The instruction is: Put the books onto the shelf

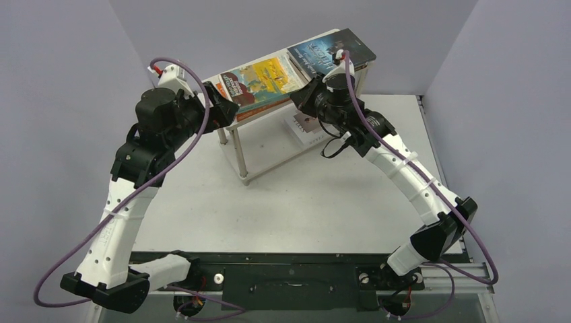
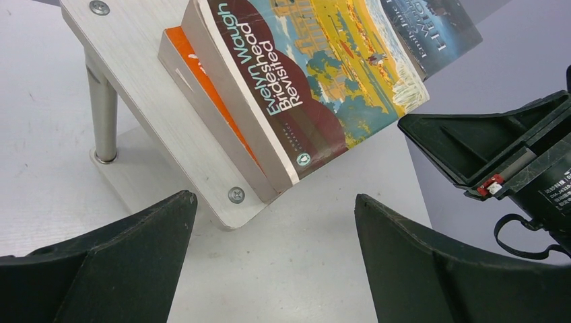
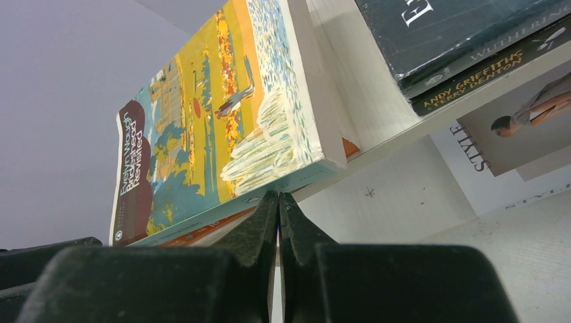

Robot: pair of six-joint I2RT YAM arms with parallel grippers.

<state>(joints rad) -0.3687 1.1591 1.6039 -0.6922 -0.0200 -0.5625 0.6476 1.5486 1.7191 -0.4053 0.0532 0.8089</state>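
Observation:
The shelf (image 1: 238, 153) stands at the back of the table. On its top board (image 2: 172, 128) a yellow-teal book (image 1: 266, 79) lies on an orange book (image 2: 202, 70). To their right a dark blue-grey book (image 1: 330, 50) lies on a black one (image 3: 485, 74). A white book with a figure photo (image 3: 525, 121) lies under the top board. My left gripper (image 2: 276, 198) is open and empty, just off the board's left corner. My right gripper (image 3: 279, 198) is shut on nothing, its tips at the front edge of the yellow-teal book.
Grey walls close in the table at the back and both sides. The right gripper's black body (image 2: 498, 148) shows in the left wrist view, close to the right of the left gripper. Bare white tabletop (image 1: 303, 202) lies in front of the shelf.

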